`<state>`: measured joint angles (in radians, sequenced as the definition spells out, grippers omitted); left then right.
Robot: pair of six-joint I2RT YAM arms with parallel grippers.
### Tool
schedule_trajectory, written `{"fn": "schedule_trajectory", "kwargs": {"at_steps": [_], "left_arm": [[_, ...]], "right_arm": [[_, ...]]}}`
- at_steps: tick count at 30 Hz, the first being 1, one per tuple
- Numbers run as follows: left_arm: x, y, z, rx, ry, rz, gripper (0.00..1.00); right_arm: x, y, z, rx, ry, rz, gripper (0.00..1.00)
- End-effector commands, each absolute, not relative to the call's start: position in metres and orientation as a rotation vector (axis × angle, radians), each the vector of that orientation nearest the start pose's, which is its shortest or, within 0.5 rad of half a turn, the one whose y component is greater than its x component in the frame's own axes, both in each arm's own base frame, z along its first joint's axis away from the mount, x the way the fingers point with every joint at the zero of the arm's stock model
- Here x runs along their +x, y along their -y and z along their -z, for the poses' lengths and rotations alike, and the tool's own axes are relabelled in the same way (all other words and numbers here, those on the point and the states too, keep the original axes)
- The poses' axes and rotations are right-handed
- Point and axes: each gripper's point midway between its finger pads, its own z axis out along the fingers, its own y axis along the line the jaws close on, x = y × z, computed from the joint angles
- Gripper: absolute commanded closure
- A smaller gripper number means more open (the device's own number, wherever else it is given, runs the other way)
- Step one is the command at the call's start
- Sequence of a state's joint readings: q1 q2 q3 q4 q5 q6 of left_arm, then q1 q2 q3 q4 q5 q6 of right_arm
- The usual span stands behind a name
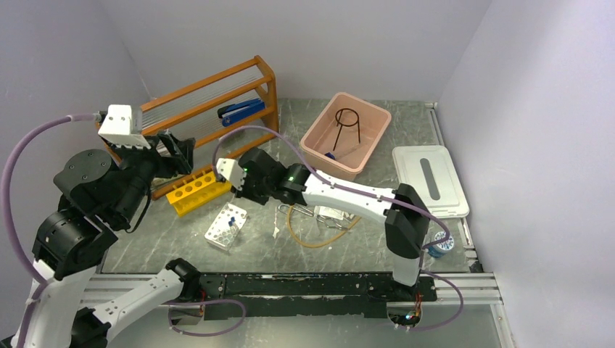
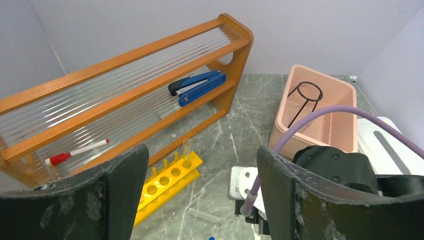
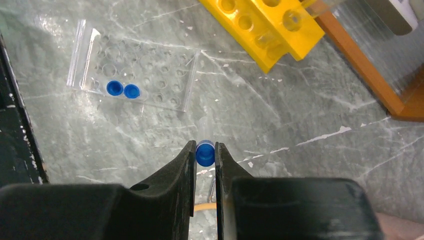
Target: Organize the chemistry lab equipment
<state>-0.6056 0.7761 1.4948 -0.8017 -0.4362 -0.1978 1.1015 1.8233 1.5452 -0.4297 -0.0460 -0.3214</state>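
Right gripper: clamped on a blue-capped vial, over the table, near the clear tray.
Clear tray: two more capped vials seated side by side in holes at one end.
Left gripper: fingers wide apart, empty, raised near the orange shelf.
Wire tripod: in the pink bin.
Amber tube: looped on the table by the right arm.
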Motion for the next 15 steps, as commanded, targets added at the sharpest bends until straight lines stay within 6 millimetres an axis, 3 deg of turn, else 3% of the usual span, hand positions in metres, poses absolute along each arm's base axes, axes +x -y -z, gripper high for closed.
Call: {"fn": "schedule_trajectory", "kwargs": {"at_steps": [1, 7, 15], "left_arm": [[0.205, 0.052, -0.443, -0.020, -1.670, 0.206, 0.18], [0.202, 0.056, -0.450, -0.016, -1.645, 0.250, 0.19], [0.194, 0.041, -0.462, -0.069, -1.586, 0.231, 0.20]], "right_arm": [[0.223, -0.449, -0.159, -1.667, -1.698, -0.360, 0.89], [0.206, -0.467, -0.154, -1.748, -1.654, -0.407, 0.90], [0.186, -0.484, -0.151, -1.826, -1.604, -0.492, 0.90]]}}
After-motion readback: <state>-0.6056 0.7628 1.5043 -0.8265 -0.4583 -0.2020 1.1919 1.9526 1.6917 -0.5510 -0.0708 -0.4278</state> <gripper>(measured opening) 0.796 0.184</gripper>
